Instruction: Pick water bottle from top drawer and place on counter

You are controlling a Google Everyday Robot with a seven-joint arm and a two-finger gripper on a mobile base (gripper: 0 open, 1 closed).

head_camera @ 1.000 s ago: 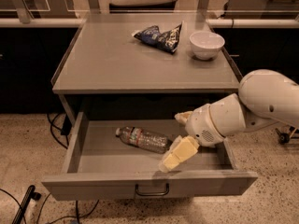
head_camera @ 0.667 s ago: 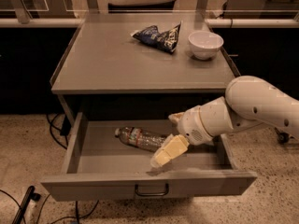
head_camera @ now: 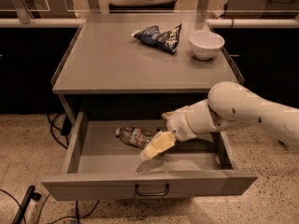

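The top drawer (head_camera: pixel 149 183) is pulled open below the counter (head_camera: pixel 117 64). The water bottle (head_camera: pixel 133 136) lies on its side in the drawer's back middle, cap to the left, its right end hidden behind my gripper. My gripper (head_camera: pixel 156 146) reaches in from the right on a white arm and sits just right of and in front of the bottle, low over the drawer floor. Its cream fingers point down and left.
On the counter stand a dark blue snack bag (head_camera: pixel 158 35) and a white bowl (head_camera: pixel 206 44) at the back right. The drawer's handle (head_camera: pixel 152 190) is at its front centre. Cables (head_camera: pixel 56 125) lie on the speckled floor at the left.
My gripper and arm have moved left within the drawer, closer to the bottle. The bottle has not moved.
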